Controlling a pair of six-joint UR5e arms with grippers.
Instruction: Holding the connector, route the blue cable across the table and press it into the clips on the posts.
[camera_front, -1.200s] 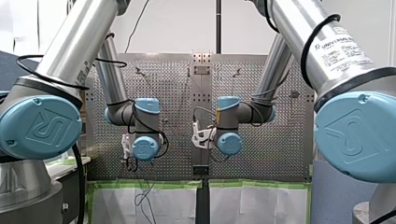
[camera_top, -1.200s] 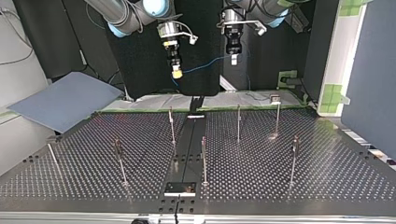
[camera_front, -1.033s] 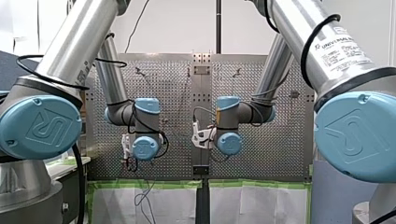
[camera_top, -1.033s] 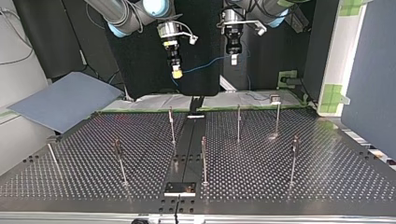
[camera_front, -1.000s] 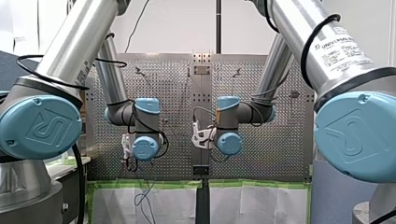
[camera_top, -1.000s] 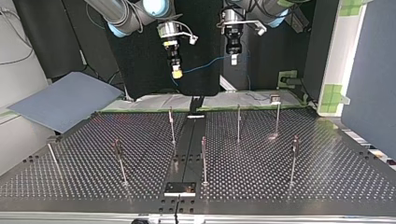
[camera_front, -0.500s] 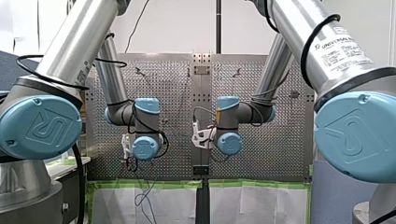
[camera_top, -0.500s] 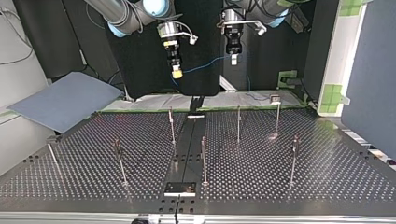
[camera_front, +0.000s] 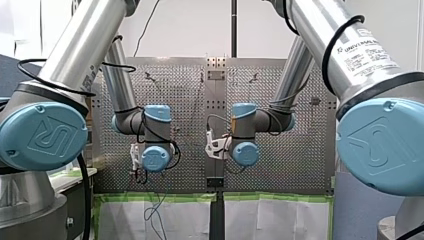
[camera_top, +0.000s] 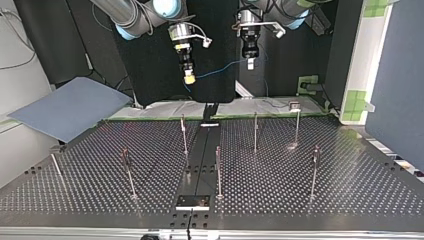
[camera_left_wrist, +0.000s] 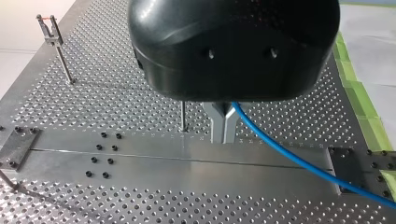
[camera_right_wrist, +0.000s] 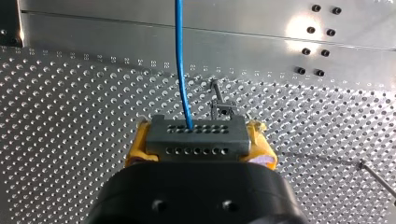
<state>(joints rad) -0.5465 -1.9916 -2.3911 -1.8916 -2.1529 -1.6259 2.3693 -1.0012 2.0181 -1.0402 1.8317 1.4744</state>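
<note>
High above the table's far edge, my right gripper (camera_top: 189, 78) is shut on a grey connector block (camera_right_wrist: 196, 140), which sits between its yellow pads (camera_right_wrist: 135, 149). The blue cable (camera_top: 222, 67) leaves the connector (camera_top: 189, 78) and runs slightly upward to my left gripper (camera_top: 250, 64). In the left wrist view the metal fingers (camera_left_wrist: 223, 126) are shut on the cable (camera_left_wrist: 289, 156), which trails off to one side. Several thin clip posts (camera_top: 255, 131) stand on the perforated table (camera_top: 350, 190) below; none touches the cable (camera_right_wrist: 180, 60).
More posts (camera_top: 218, 170) (camera_top: 129, 172) (camera_top: 314, 170) are spread over the table. A smooth rail (camera_top: 200, 155) runs down its middle to a small black plate (camera_top: 192, 201). A grey-blue sheet (camera_top: 70, 107) lies past the top view's left edge, and a dark panel (camera_top: 395, 75) stands at its right.
</note>
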